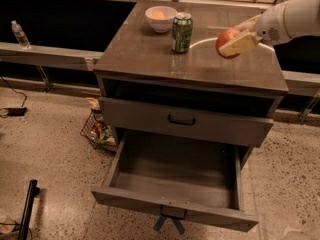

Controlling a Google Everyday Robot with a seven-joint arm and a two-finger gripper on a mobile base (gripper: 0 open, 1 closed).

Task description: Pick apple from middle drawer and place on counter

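You have the gripper (234,41) clamped on the apple (226,42), upper right; lower it onto the counter (150,59).

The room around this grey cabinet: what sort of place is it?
Probably a robot test lab, not a home: speckled hard floor, a loose cable, blue tape crossed on the open middle drawer. The gripper holds the apple above the counter.

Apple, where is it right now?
In the camera view the apple is gripped by the gripper, over the right side of the counter, just right of the green soda can.
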